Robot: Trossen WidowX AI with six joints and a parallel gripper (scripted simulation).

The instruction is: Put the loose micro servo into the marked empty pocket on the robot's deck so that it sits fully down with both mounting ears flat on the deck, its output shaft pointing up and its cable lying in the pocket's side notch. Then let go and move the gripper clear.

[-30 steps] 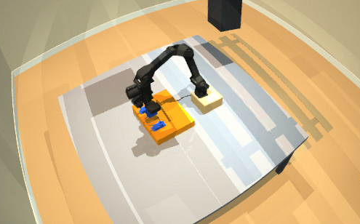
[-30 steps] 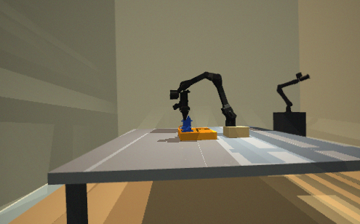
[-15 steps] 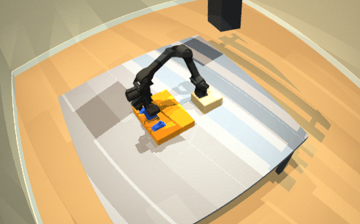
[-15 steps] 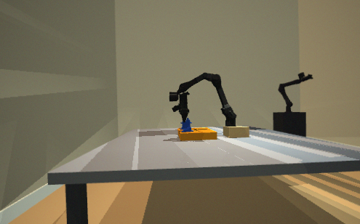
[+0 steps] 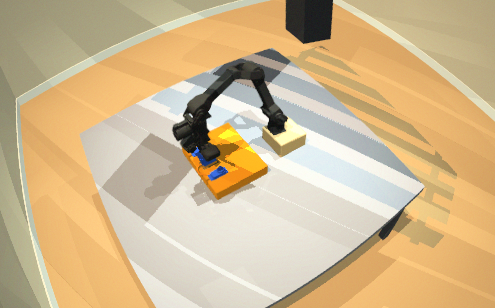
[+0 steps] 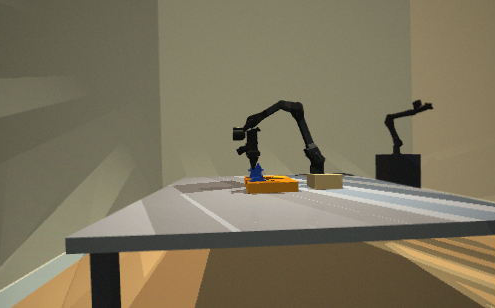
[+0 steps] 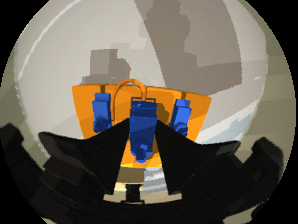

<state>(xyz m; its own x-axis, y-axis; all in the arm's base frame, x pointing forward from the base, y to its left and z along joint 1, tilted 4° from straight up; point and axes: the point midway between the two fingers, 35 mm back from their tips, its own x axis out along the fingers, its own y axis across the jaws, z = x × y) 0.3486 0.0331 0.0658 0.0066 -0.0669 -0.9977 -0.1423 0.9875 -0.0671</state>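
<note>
Blue micro servo (image 7: pixel 143 131) gripped in the pincer (image 7: pixel 143 163) hangs over the orange deck between the two other blue servos.

A grey table (image 6: pixel 284 220) is seen from low down, its near edge filling the lower part of the frame. Toward the far edge an orange deck (image 6: pixel 272 184) lies flat, with a tan block (image 6: pixel 325 180) just beside it on the right, from which the black arm (image 6: pixel 294 122) rises and arches over to the left. The gripper (image 6: pixel 253 163) is pointed straight down over the deck's left end and is closed on a blue micro servo (image 6: pixel 256 172), held at the deck's top surface. Whether the servo touches the deck cannot be told. A second dark arm (image 6: pixel 405 120) is seen on a black pedestal (image 6: pixel 398 169) beyond the far right corner.
</note>
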